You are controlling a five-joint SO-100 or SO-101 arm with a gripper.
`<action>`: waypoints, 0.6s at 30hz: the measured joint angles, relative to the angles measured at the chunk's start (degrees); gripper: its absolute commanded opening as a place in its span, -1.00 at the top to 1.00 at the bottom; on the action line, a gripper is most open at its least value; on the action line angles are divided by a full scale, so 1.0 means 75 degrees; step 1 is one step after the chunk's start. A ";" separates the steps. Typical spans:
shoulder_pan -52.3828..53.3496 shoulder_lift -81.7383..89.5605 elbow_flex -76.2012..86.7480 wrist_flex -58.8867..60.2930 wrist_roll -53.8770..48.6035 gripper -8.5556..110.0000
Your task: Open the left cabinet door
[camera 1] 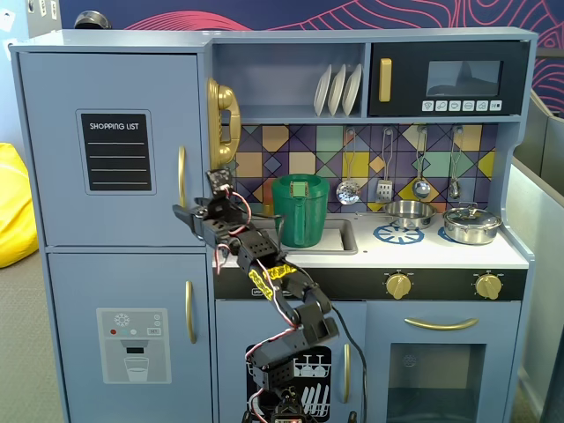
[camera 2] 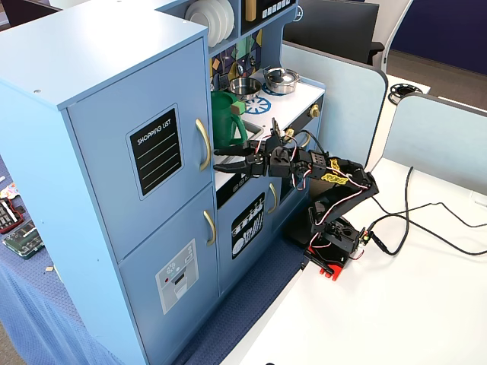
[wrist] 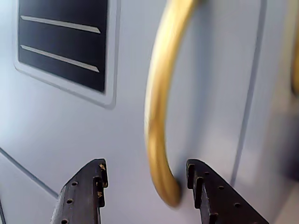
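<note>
The left cabinet door (camera 1: 115,97) is blue-grey with a black "SHOPPING LIST" panel (camera 1: 115,151) and a curved gold handle (camera 1: 181,176). It sits shut, flush with the cabinet, in both fixed views (camera 2: 114,129). My gripper (camera 1: 179,212) is open at the lower end of the handle (camera 2: 203,143), close to the door face (camera 2: 216,160). In the wrist view the gripper (wrist: 145,171) straddles the handle's lower end (wrist: 156,116). The handle lies nearer the right finger (wrist: 201,179) than the left finger (wrist: 91,179). It is not clamped.
Below is a door with a water-dispenser graphic (camera 1: 132,344) and its own gold handle (camera 1: 189,311). A green pitcher (camera 1: 300,210) stands in the sink behind the arm. A small dish-rack door (camera 1: 310,374) is by the arm's base (camera 2: 331,239). Cables (camera 2: 426,220) lie on the white table.
</note>
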 measured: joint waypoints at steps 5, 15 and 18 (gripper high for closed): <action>-0.0199 -0.0844 -0.0914 -0.0035 -0.0152 0.62; -0.1266 -0.1102 -0.1219 -0.0094 -0.0680 0.63; -0.1863 -0.0855 -0.1207 0.0047 -0.0973 0.63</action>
